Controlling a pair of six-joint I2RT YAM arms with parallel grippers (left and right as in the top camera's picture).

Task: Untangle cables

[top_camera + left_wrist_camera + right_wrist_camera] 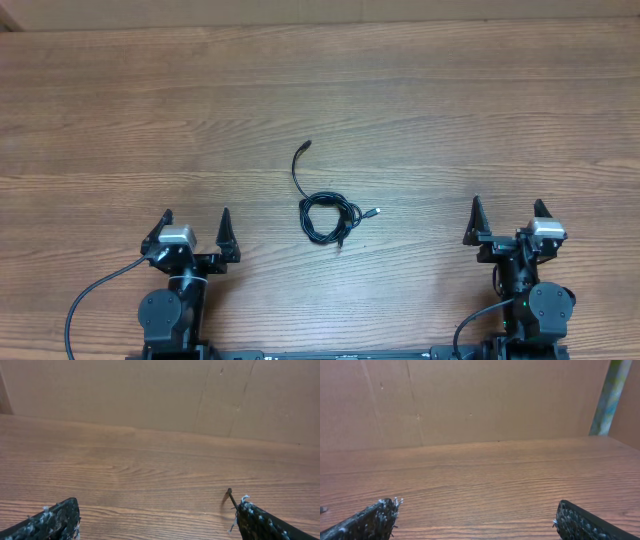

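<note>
The cables [327, 213] lie as one thin black coiled bundle on the wooden table [320, 100], near its middle. One end trails up to a plug [305, 147], another plug [374, 212] pokes out to the right. My left gripper [195, 222] hovers near the front edge, left of the bundle, open and empty. My right gripper [508, 213] hovers at the front right, open and empty. In the left wrist view a short piece of cable end [230, 497] shows just beside the right fingertip [250, 512]. The right wrist view holds only bare table between the fingertips [380, 515].
Cardboard walls [150, 390] stand behind the table's far edge. A greenish post [610, 395] rises at the far right. Thick black arm wiring [85, 300] loops beside the left arm's base.
</note>
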